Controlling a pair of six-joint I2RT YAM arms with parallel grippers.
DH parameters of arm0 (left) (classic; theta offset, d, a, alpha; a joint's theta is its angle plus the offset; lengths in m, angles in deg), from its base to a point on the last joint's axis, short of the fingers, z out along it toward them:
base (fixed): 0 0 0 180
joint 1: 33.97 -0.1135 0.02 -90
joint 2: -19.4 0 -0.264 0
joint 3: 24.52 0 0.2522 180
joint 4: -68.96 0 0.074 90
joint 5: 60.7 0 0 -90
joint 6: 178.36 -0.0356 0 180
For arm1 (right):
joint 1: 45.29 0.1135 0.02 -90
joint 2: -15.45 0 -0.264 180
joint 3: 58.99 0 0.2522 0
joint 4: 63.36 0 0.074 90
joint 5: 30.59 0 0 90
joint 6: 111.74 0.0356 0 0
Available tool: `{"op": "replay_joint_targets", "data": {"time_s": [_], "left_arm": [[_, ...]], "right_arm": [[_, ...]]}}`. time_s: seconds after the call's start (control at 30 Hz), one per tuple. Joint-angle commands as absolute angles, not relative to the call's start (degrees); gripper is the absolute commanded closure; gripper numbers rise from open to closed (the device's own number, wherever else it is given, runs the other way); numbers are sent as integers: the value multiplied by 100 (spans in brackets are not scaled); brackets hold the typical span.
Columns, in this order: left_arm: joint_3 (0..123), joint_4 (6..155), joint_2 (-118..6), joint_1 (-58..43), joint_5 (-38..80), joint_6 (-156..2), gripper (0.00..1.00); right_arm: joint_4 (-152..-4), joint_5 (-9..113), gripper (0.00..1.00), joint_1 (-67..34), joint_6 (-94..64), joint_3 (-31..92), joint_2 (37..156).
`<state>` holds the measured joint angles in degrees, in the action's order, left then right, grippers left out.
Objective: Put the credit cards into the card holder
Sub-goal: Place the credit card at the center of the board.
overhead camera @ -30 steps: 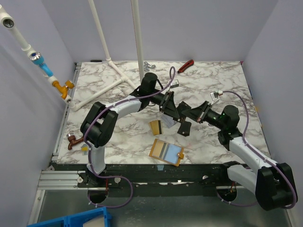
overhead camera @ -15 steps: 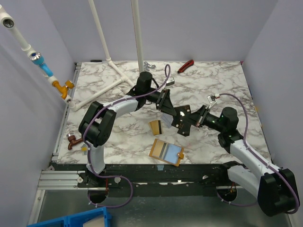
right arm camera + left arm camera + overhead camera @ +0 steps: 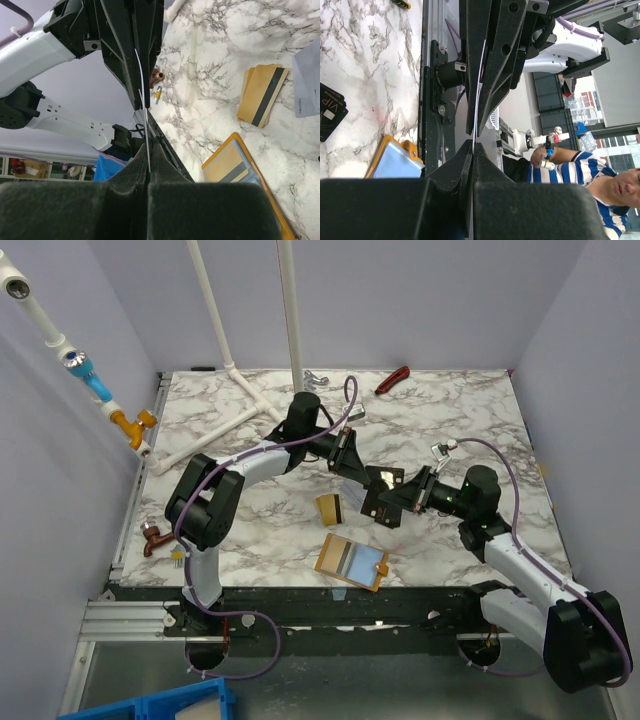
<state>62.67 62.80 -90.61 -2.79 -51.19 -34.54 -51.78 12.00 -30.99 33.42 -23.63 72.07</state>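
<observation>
Hidden: thin black card [image 3: 142, 95] shows edge-on only in the wrist views.
Left hand [image 3: 352, 477]: pinching that card.
Right hand [image 3: 380, 502]: pinching it too.
Desk [image 3: 230, 440]: marbled, flat.

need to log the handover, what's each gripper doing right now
left gripper: closed on the thin black card.
right gripper: closed on the same card from the opposite side.

A gold-tan card [image 3: 331, 509] with a dark stripe is lying flat on the marble. A thin black card [image 3: 479, 80] is being held to the right of it. An orange card holder [image 3: 351, 561] is lying open nearby.
</observation>
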Motion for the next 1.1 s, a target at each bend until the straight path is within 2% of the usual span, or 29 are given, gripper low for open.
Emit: {"op": "replay_joint_targets", "data": {"time_s": [0.0,0.3,0.73,0.93,1.03,1.07], "left_arm": [[6403,5918,-8913,-320,-5181,-3257,100],[6483,6038,-9110,-338,-4856,-3226,100],[7396,8537,-9761,-296,-3191,-4651,100],[7904,9002,-10187,-54,-2875,-4924,99],[7969,8925,-10267,32,-3049,-4884,80],[7962,8865,-10266,44,-3159,-4847,77]], "right_arm": [[-5777,956,99,-3084,3084,-2465,7288],[-5754,841,99,-3084,3222,-2713,7147],[-5754,1356,99,-3079,3660,-3100,6691],[-5676,1637,99,-3079,3669,-3073,6918],[-5562,1589,99,-3086,3649,-3065,7052],[-5536,1562,99,-3081,3634,-3064,7095]]}}
